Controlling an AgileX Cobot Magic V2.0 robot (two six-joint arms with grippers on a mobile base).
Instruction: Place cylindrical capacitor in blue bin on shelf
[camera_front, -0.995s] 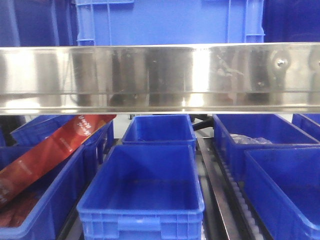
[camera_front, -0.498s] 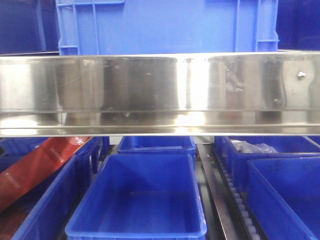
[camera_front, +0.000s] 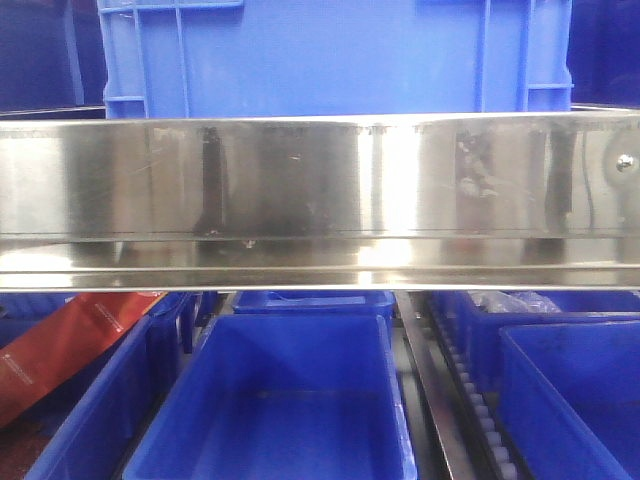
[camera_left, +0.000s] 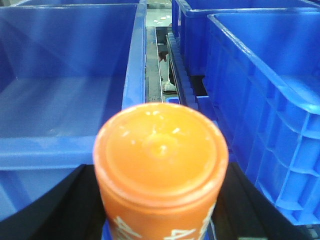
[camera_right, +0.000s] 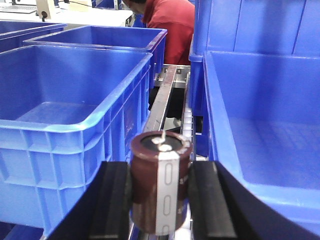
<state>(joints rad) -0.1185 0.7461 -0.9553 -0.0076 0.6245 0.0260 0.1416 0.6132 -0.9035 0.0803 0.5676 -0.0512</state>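
The cylindrical capacitor (camera_right: 161, 172) is clamped by the right gripper (camera_right: 161, 200); an orange-capped cylinder (camera_left: 160, 150) is clamped by the left gripper (camera_left: 159, 217).

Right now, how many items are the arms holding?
2. The cylindrical capacitor sits between the right jaws; an orange-capped container sits between the left jaws. Nothing else held is visible.

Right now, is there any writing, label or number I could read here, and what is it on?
Nothing reads clearly.
Red packet: white print, too blurred to read.
Orange cylinder: white letters at the bottom, cut off by the picture's edge, unreadable.
Capacitor: pale stripe with oblong marks, small print beside it, too blurred.
Blue bins and steel shelf rail: no writing seen.
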